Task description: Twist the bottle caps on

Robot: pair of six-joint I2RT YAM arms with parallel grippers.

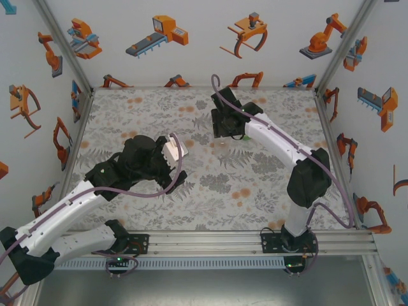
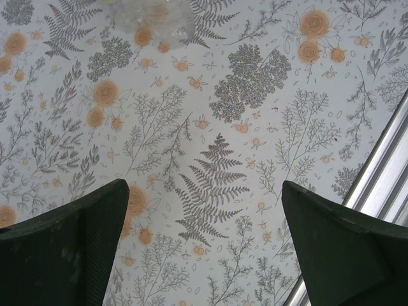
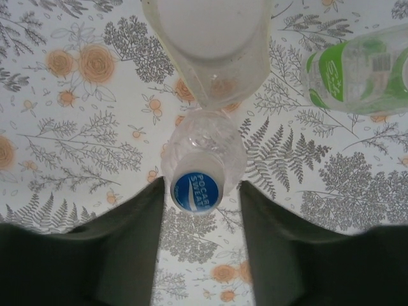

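Above the mat (image 3: 76, 159), both arms' jaws spread, right flanking a round blue cap (image 3: 196, 191).

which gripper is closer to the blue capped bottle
Right. The right gripper has its fingers either side of the blue cap on the bottle. The left gripper hangs open over the floral mat, apart from it to the left.

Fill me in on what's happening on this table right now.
The right gripper straddles the blue cap of a clear bottle standing on the floral mat. A gap shows beside the cap, so it is not clamped. The cap sits on the bottle's neck. A green-labelled bottle sits nearby. The left gripper hangs wide open over bare mat, holding nothing.
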